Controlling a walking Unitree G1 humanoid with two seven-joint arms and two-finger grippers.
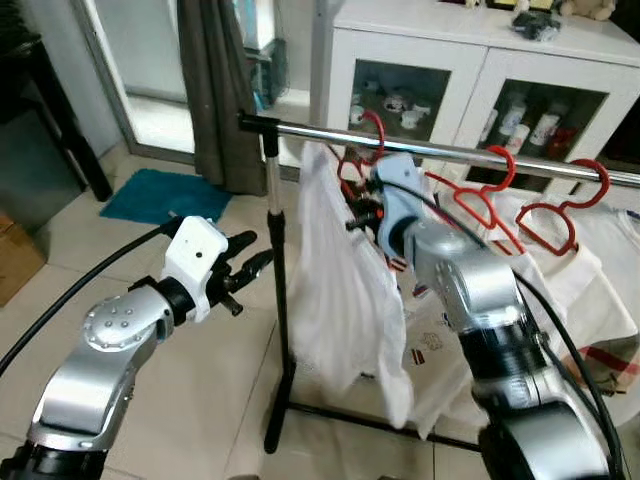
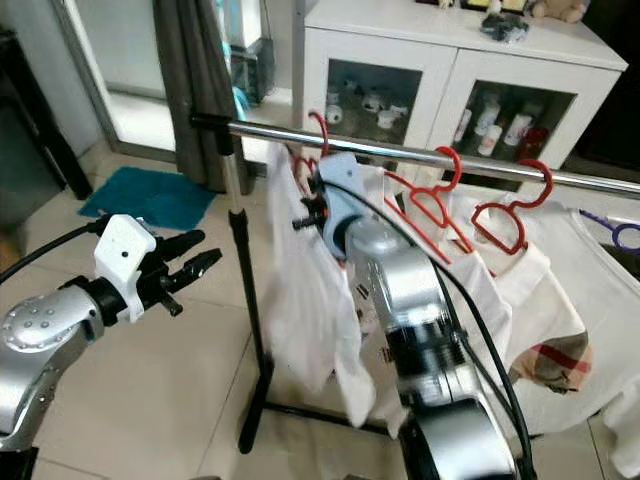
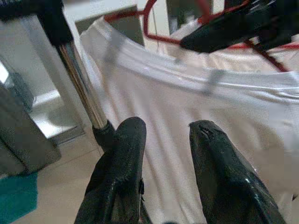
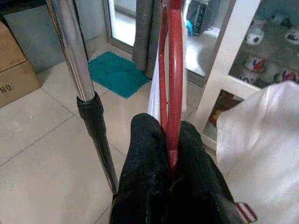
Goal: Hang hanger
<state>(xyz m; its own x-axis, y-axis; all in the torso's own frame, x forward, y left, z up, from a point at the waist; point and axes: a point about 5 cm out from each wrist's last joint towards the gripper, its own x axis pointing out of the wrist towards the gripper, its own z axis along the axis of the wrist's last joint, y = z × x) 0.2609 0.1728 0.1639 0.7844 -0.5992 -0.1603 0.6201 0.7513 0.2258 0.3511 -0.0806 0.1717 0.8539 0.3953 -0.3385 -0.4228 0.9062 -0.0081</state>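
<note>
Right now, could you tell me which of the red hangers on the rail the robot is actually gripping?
The leftmost red hanger, carrying the white garment nearest the rack's upright pole; the right gripper is clamped on it, the other two hang free.

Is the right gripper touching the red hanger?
Touching. In the right wrist view the right gripper has both fingers pinched on the red hanger, no gap.

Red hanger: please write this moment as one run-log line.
right gripper: shut on red hanger | hook over rail | left gripper: open, apart
</note>
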